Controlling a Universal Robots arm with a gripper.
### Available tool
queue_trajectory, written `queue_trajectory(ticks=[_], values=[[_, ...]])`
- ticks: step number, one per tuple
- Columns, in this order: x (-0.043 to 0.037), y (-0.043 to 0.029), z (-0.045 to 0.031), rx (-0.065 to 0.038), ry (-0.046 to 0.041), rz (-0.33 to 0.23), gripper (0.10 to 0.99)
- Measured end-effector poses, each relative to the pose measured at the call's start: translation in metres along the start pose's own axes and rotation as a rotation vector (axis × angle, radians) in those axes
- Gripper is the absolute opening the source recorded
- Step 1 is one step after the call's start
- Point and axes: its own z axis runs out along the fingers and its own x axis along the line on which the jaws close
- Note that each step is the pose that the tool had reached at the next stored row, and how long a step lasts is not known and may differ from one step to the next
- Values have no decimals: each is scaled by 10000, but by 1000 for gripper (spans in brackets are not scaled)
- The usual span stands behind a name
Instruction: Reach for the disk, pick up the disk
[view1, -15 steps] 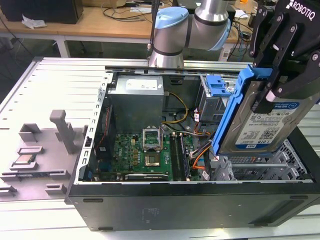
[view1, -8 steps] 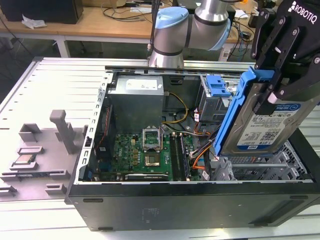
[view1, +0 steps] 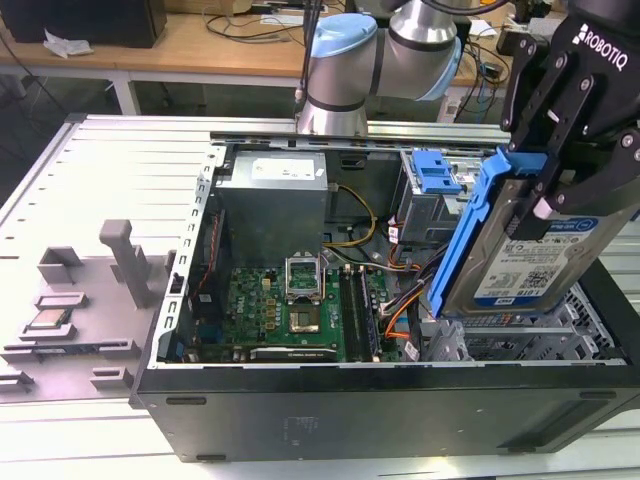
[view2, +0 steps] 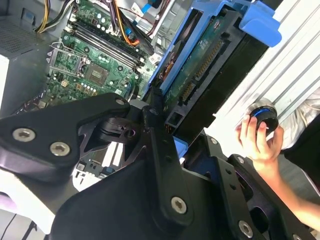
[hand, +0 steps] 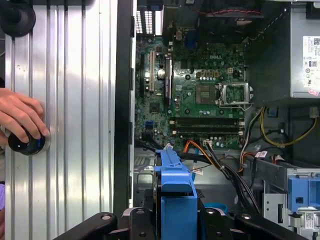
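- Open computer case (view1: 380, 420) lying on its side on the ribbed metal worktop (view1: 120, 170), green motherboard (view1: 290, 310) exposed on its floor.
- Grey power supply (view1: 275, 200) at the back of the case, with yellow and black cables (view1: 360, 215) running from it toward the drive bays.
- Blue plastic latch (view1: 435, 175) on the drive cage at the exterior view's right, just behind the lifted disk.
- Orange and dark cables (view1: 405, 300) crossing the gap between motherboard and drive cage, directly below the disk.
- Small square silver chip (view1: 50, 320) resting on a grey fixture (view1: 95, 290) on the worktop, at the exterior view's left, well apart from the case.
- Person's hand (hand: 20, 117) on a round black knob (hand: 25, 144) on the worktop beside the case, seen in both wrist views.
- Disk (view1: 525, 265) raised above the drive cage at the exterior view's right, clear of the case floor.
- Pincer (view1: 560, 130) clamped on the disk's upper end, 1 black finger across the labelled face.
- Disk standing steeply on end, long axis tilted: upper end leaning toward the exterior view's right, lower end pointing down into the case.
- White-and-blue label facing the exterior camera; blue frame along the edge toward the exterior view's left.
- Circuit-board underside of the disk visible in the second wrist view (view2: 210, 60).
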Motion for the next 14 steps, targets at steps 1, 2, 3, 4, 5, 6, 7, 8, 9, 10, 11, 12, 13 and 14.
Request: queue_trajectory(ticks=[1, 2, 3, 4, 5, 6, 7, 8, 9, 10, 11, 12, 13, 14], values=[[0, -7, 12, -2, -1, 1, 365], [-1, -17, 27, -4, 0, 5, 365], [-1, -26, 37, -6, 0, 11, 365], [-1, -48, 58, -10, -2, 28, 365], [-2, -73, 70, -14, 0, 39, 365], [-3, -90, 78, -16, -1, 44, 365], [-5, -110, 87, -20, -1, 50, 365], [-8, -143, 104, -27, -1, 58, 365], [-10, -157, 112, -31, -1, 61, 365], [-14, -180, 124, -37, 0, 64, 365], [-20, -203, 134, -41, -3, 65, 365], [-25, -224, 140, -44, -3, 66, 365], [-33, -248, 145, -48, -3, 65, 365], [-39, -270, 151, -51, -2, 65, 365]])
